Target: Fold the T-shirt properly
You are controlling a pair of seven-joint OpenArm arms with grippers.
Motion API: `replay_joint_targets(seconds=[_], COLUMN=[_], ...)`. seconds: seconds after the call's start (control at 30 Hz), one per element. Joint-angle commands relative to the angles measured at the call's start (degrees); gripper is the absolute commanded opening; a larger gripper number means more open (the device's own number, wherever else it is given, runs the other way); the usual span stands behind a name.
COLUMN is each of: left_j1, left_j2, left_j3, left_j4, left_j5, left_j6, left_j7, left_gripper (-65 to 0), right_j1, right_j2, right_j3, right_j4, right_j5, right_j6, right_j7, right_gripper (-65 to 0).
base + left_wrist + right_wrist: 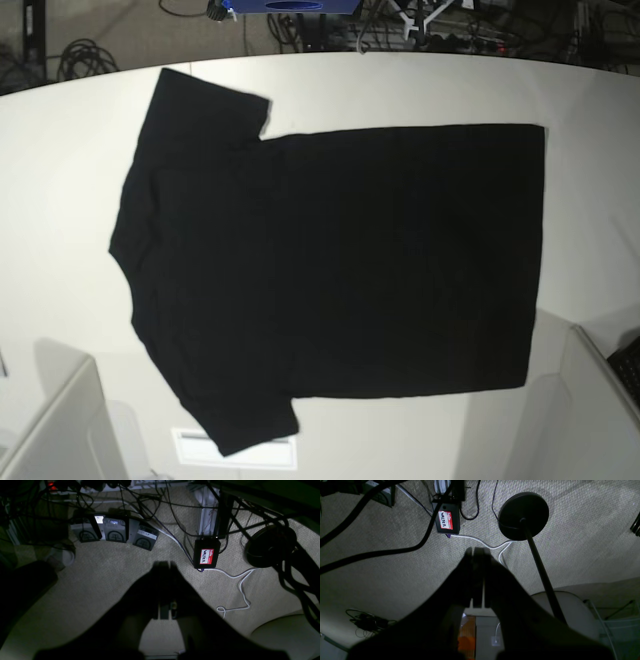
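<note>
The black T-shirt (330, 260) lies spread flat on the white table (60, 150) in the base view, plain side up, collar end to the left and hem to the right. One sleeve points to the far edge, the other to the near edge. My left gripper (165, 566) shows only in the left wrist view, shut with nothing in it, hanging over carpeted floor. Over the floor too, my right gripper (477, 551) is shut and holds nothing. Neither gripper appears in the base view.
Pale arm housings sit at the near corners of the table (60, 430) (590, 410). On the carpet below are a black box with a red name tag (207, 555), a white cable (237, 580), three foot pedals (115, 532) and a round black stand base (523, 515).
</note>
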Motion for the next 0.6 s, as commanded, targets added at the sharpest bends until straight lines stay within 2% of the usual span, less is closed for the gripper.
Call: replay_joint_targets(seconds=[0.0, 0.57], left_j1=[0.9, 1.1], left_j2=[-0.2, -0.2], left_j3=[0.3, 0.4], left_j4=[0.1, 0.1], left_j5=[-0.1, 0.4], left_j6=[0.2, 0.3], left_j7=[0.1, 0.0], left_gripper=[-65.0, -65.0], right_j1=[-0.5, -0.5], right_j2=[0.3, 0.4], right_j3=[-0.2, -0.2], right_j4=[-0.1, -0.1], right_j5=[-0.2, -0.2], right_j6=[0.2, 0.2], right_j7=[-0.3, -0.3], right_gripper=[-65.0, -65.0])
